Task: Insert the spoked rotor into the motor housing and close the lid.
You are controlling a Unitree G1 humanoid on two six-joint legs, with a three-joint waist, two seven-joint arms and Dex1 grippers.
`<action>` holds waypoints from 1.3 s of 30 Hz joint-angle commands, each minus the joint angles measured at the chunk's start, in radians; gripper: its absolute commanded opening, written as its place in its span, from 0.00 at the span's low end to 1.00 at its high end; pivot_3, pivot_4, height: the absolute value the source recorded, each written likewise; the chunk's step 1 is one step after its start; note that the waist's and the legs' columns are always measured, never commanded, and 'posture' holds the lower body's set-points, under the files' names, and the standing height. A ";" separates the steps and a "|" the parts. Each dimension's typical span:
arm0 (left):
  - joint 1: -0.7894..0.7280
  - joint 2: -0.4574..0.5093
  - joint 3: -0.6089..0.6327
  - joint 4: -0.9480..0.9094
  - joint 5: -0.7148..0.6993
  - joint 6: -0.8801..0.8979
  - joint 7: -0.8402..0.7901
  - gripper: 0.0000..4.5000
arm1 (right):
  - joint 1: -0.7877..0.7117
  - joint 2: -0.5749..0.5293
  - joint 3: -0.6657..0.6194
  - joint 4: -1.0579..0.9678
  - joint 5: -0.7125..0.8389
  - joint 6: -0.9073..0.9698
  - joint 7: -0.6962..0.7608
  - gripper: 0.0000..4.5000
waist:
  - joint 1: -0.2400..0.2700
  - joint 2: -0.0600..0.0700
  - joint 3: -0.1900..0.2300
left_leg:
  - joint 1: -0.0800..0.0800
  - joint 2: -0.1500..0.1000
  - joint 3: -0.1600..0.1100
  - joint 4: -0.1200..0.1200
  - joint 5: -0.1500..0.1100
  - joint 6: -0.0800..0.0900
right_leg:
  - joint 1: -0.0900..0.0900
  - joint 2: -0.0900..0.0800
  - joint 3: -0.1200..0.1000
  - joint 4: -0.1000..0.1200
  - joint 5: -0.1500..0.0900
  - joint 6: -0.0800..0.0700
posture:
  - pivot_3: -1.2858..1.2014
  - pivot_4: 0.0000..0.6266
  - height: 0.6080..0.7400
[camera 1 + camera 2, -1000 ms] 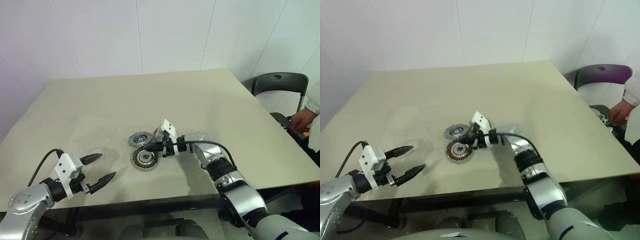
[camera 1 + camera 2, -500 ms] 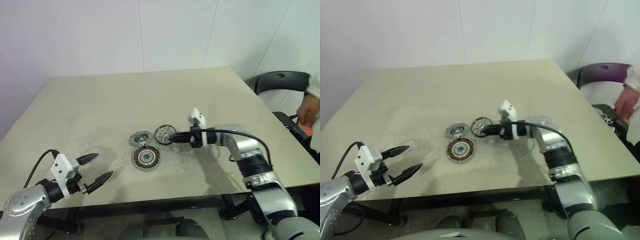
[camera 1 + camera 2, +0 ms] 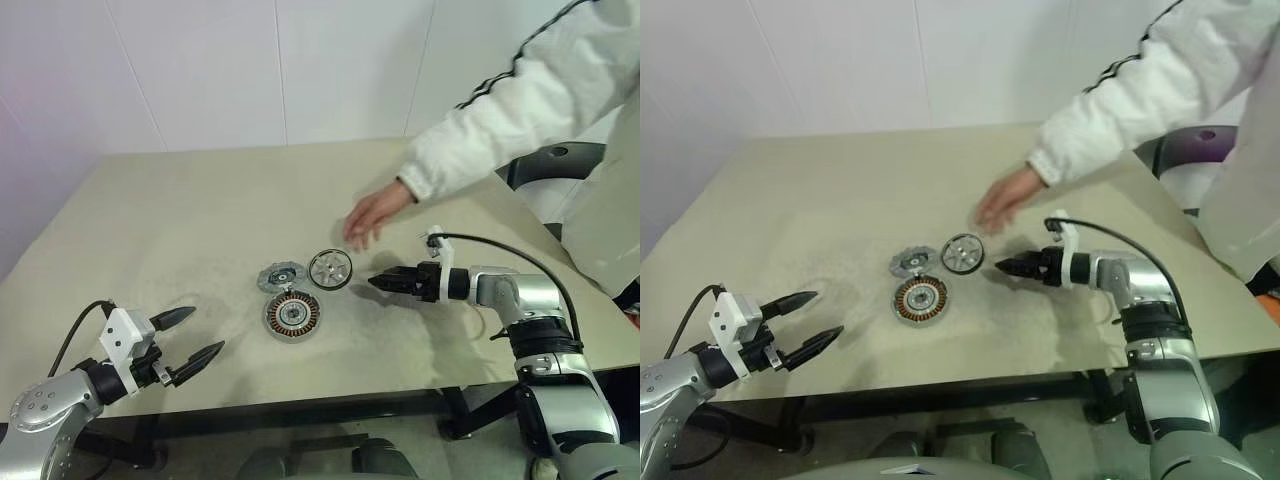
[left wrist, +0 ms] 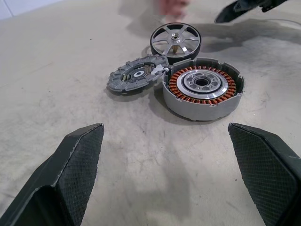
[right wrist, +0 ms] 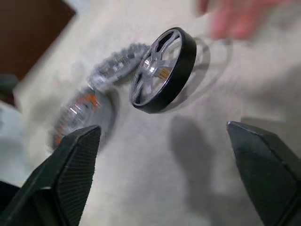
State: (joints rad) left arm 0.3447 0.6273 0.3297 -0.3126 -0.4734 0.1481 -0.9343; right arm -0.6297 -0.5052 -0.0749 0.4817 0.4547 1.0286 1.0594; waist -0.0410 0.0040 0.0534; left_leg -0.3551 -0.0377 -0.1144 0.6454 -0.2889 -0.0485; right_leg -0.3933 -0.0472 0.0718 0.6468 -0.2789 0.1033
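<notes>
Over the table's (image 3: 200, 200) far right corner we note a person's white sleeve (image 3: 500, 110), with the hand (image 3: 372, 215) hovering just beyond the parts and close to our right gripper (image 3: 378, 283). Behind that corner stands a dark chair (image 3: 560, 165).

Near the table's middle, toward the near edge, we list three pieces close together. Motor housing (image 3: 292, 314): round, grey-walled, copper windings ringing a pale metal centre, lying flat and open. Lid: small, grey, uneven outline, lying flat just beyond the housing. Spoked rotor: dark rim, silvery spoked face up, beside the lid on the right.

Our right gripper has its fingers spread, empty, tips pointing at the rotor from the right. Our left gripper (image 3: 196, 338) is spread wide, empty, near the near-left edge. Bare tabletop lies open across the left half and along the far edge.
</notes>
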 commanded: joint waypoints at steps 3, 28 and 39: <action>0.001 0.004 0.022 -0.010 -0.009 -0.016 0.004 1.00 | -0.054 0.011 -0.051 0.027 0.068 0.166 -0.059 0.99 | -0.003 0.000 0.000 | 0.000 0.000 0.000 0.000 0.000 0.000 | 0.000 0.000 0.000 0.000 0.000 0.000 | 0.52 0.00 1.00; 0.080 -0.046 0.115 -0.059 -0.184 0.158 0.100 1.00 | -0.022 0.015 0.154 -0.107 -0.019 -0.170 0.083 0.99 | -0.004 0.000 0.000 | 0.000 0.000 0.000 0.000 0.000 0.000 | 0.000 0.001 0.000 0.000 0.002 0.003 | 0.52 0.00 1.00; 0.193 -0.077 0.226 -0.109 -0.460 0.402 0.187 1.00 | 0.035 -0.060 0.207 -0.259 -0.061 -0.422 0.226 0.99 | -0.002 -0.001 0.000 | 0.000 0.001 0.000 0.001 0.000 0.000 | 0.001 0.000 -0.001 0.000 0.000 0.000 | 0.52 0.00 1.00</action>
State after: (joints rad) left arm 0.5280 0.5517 0.5324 -0.3805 -0.8992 0.5253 -0.7684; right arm -0.5908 -0.5483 0.1358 0.2709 0.3936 0.6543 1.2555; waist -0.0431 0.0035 0.0538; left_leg -0.3546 -0.0368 -0.1145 0.6466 -0.2890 -0.0484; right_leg -0.3920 -0.0472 0.0710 0.6465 -0.2792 0.1037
